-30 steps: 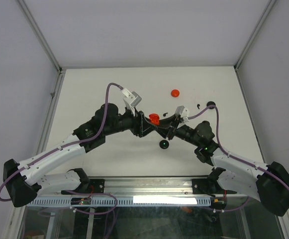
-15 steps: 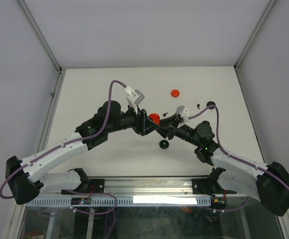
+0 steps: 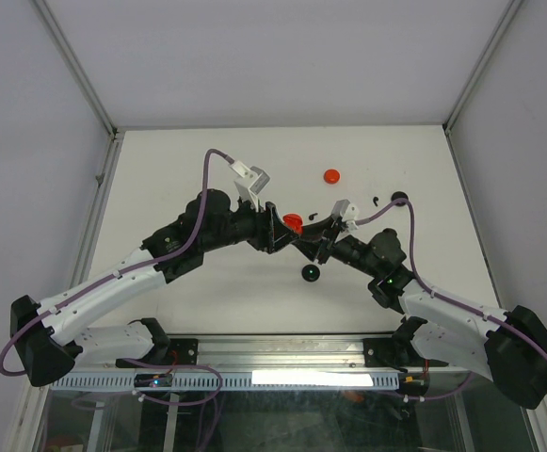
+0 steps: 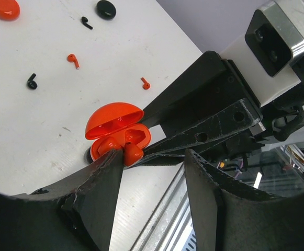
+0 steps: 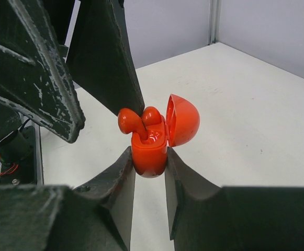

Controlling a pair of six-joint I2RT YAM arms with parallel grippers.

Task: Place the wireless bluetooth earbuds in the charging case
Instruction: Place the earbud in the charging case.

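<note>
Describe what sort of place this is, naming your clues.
Probably a robotics lab test cell: a white table enclosed by plain panels, a left arm and right arm bolted to a metal rail, and a red charging case clamped in the right gripper.

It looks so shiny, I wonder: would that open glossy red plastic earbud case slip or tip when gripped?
Probably slippery: the glossy red case is rounded where the right tool pinches it. Its raised lid could tip it if released.
</note>
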